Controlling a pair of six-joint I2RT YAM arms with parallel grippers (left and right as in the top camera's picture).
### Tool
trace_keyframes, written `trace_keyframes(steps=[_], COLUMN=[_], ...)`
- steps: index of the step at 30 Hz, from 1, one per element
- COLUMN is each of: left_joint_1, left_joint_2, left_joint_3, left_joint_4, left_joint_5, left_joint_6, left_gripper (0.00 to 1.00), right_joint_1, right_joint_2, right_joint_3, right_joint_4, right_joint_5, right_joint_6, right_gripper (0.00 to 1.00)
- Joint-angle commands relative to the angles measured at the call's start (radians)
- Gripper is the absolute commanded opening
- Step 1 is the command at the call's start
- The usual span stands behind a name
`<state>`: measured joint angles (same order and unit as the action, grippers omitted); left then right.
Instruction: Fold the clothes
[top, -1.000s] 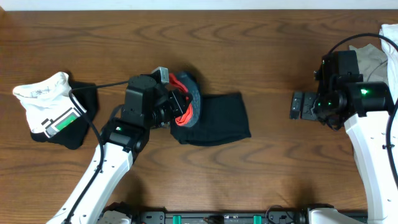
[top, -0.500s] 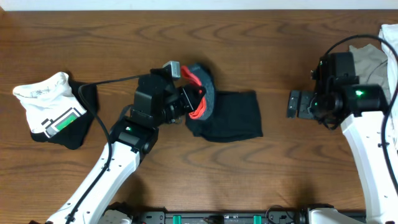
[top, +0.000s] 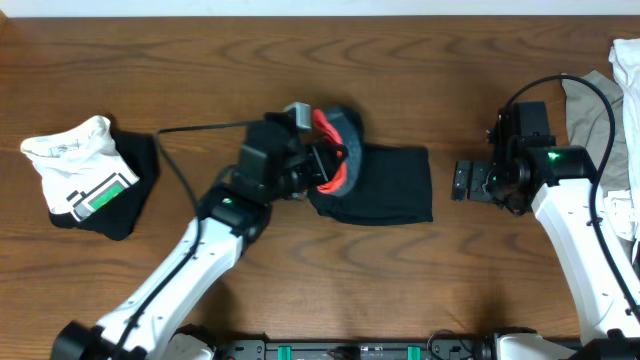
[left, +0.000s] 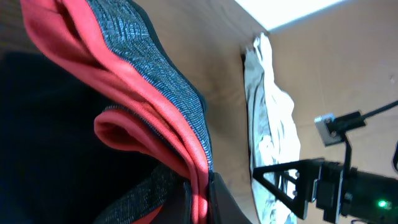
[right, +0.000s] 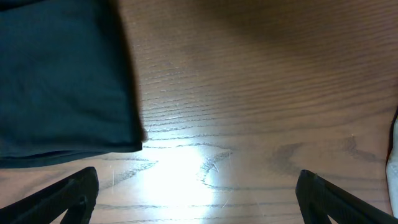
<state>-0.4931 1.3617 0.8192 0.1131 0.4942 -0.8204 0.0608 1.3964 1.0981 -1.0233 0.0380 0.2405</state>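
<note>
The table (top: 420, 60) is brown wood. The pants (top: 390, 185) lie near its middle. From overhead they are black and flat, with the end by the left gripper (top: 318, 168) lifted. The red there is the waistband (left: 155, 93). The left wrist view shows its grey-and-red band running down into that gripper's tips, pinched tight. A white top (top: 85, 165) with a green patch lies far left, and a beige top (top: 590, 100) at the right edge. The right gripper (top: 462, 181) hovers near the pants' right edge. Its own view shows the fingers (right: 68, 199) spread wide over bare wood, holding nothing.
</note>
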Motion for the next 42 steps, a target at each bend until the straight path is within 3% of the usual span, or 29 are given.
trace_keyframes(steps=[1, 13, 19, 23, 25, 27, 30, 32, 42], left_joint_1=[-0.038, -0.092, -0.131, -0.195, -0.243, -0.280, -0.291, -0.286, -0.161], left_joint_2=[0.036, 0.152, 0.174, 0.214, 0.249, 0.290, 0.334, 0.344, 0.256], left_joint_3=[0.023, 0.023, 0.023, 0.023, 0.023, 0.027, 0.035, 0.035, 0.035], left_joint_4=[0.036, 0.183, 0.242, 0.402, 0.520, 0.587, 0.592, 0.592, 0.563], left_joint_5=[0.016, 0.002, -0.075, -0.088, -0.088, -0.077, 0.006, 0.057, 0.205], left_joint_6=[-0.008, -0.009, -0.008, -0.008, -0.008, -0.008, -0.008, -0.008, 0.094], left_gripper=[0.06, 0.06, 0.11, 0.12, 0.17, 0.37, 0.49, 0.63, 0.62], right_joint_1=[-0.007, -0.007, -0.007, -0.007, -0.007, -0.007, -0.007, -0.007, -0.007], right_joint_2=[-0.002, -0.002, -0.001, 0.001, 0.003, 0.003, 0.003, 0.003, 0.003], right_joint_3=[-0.008, -0.090, -0.162, -0.179, -0.180, -0.180, -0.180, -0.180, -0.180], right_joint_4=[0.002, 0.056, 0.121, 0.126, 0.126, 0.126, 0.123, 0.123, 0.150], right_joint_5=[-0.002, -0.005, -0.016, -0.019, -0.020, -0.020, -0.021, -0.021, -0.101], right_joint_6=[-0.009, 0.000, 0.018, 0.017, 0.018, 0.018, 0.026, 0.027, -0.002], right_gripper=[0.99, 0.99, 0.99, 0.98, 0.98, 0.98, 0.99, 0.99, 0.99])
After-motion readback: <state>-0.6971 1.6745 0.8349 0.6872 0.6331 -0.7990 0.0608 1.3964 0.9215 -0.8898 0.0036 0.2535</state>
